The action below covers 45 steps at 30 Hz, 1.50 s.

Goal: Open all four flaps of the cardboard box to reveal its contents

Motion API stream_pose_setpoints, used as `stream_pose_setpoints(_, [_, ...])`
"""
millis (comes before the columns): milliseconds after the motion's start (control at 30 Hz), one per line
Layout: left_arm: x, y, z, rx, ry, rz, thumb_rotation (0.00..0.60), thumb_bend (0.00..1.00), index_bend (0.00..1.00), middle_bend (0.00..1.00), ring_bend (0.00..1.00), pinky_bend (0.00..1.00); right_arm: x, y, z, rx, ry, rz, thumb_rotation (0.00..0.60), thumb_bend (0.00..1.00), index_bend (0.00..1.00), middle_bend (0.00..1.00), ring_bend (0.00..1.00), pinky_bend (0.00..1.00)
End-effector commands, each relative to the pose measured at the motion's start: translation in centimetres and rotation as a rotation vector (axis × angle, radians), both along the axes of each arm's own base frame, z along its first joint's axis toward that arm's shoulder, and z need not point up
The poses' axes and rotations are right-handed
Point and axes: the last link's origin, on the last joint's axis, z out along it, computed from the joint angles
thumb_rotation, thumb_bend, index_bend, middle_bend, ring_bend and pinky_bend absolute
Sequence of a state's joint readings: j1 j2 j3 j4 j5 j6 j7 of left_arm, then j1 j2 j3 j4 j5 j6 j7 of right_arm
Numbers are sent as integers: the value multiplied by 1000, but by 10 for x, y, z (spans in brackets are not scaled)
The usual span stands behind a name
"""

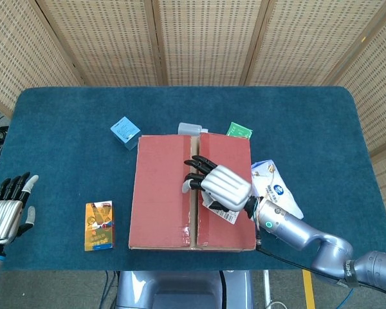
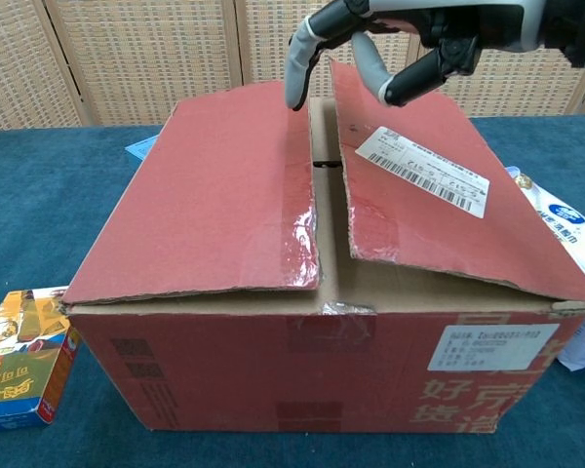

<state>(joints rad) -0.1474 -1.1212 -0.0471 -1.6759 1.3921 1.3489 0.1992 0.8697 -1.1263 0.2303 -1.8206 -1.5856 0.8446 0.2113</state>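
A red-brown cardboard box (image 1: 164, 193) (image 2: 273, 292) stands at the table's front middle. Its two top flaps lie nearly closed with a narrow gap between them. The right flap (image 2: 419, 185) carries a white shipping label (image 2: 424, 168) and is raised a little at its inner edge. My right hand (image 1: 220, 186) (image 2: 409, 39) hovers over the centre seam, fingers spread and curled downward, holding nothing. One fingertip (image 2: 295, 90) hangs just above the left flap's (image 2: 224, 195) inner edge. My left hand (image 1: 6, 209) is open at the table's left edge, far from the box.
A yellow snack carton (image 1: 99, 225) (image 2: 15, 356) lies left of the box. A small blue box (image 1: 125, 132), a grey cup (image 1: 188, 129) and a green packet (image 1: 239, 131) sit behind it. A white-and-blue tissue pack (image 1: 276, 193) (image 2: 565, 234) lies at the box's right side.
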Motion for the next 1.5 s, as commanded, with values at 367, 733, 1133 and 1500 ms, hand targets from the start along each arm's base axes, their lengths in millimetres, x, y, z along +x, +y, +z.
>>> stream_pose_setpoints(367, [-1,-1,-3,-8,-11,8,600,643,0,0,0,0,-5,-7,-7,-15,50,-9,600,1000,348,321,67,0])
stream_pose_setpoints(733, [-2,-1,-4,-14,-19,8,600,642,0,0,0,0,-11,-13,-11,-40,72,-9,600,1000,407,389,67,0])
stream_pose_setpoints(1133, [-1,-2,-4,-17,-24,11,600,644,0,0,0,0,-16,-16,-10,-55,71,-13,600,1000,494,481,83,0])
stream_pose_setpoints(1500, [2,-1,-2,-9,-25,-3,600,643,0,0,0,0,-17,-14,7,-101,80,14,600,1000,509,536,128,0])
